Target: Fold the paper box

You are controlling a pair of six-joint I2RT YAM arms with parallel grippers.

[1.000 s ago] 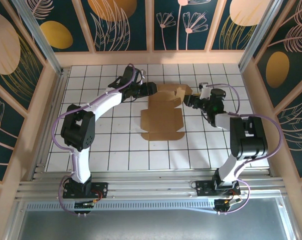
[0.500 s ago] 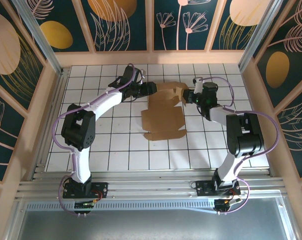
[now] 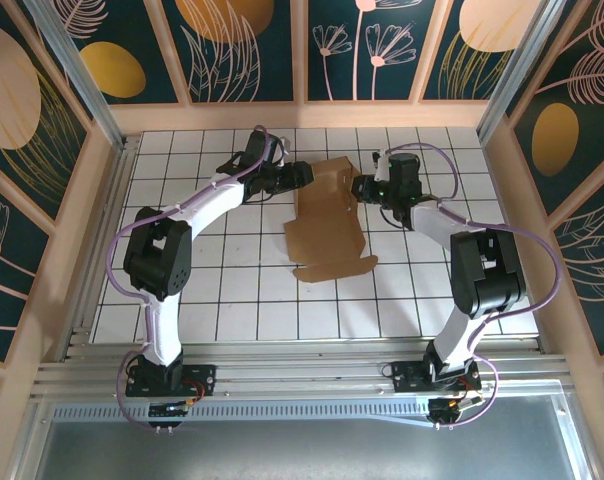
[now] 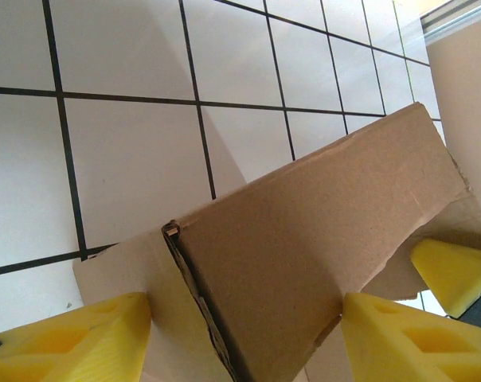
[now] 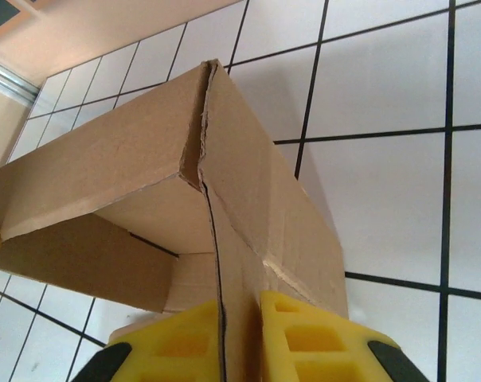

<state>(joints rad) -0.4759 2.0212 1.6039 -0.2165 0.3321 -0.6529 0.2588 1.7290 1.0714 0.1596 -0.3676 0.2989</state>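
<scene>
1. Paper box of plain brown cardboard (image 3: 327, 232) lies on the white gridded desk (image 3: 232, 292), far panels raised, near panels flat.
2. Left jaws gape astride a raised flap.
3. Right jaws pinch one wall.

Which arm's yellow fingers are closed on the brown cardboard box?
The right arm's yellow fingers: they pinch a wall of the brown cardboard box with almost no gap. The left arm's fingers stand wide apart.
</scene>
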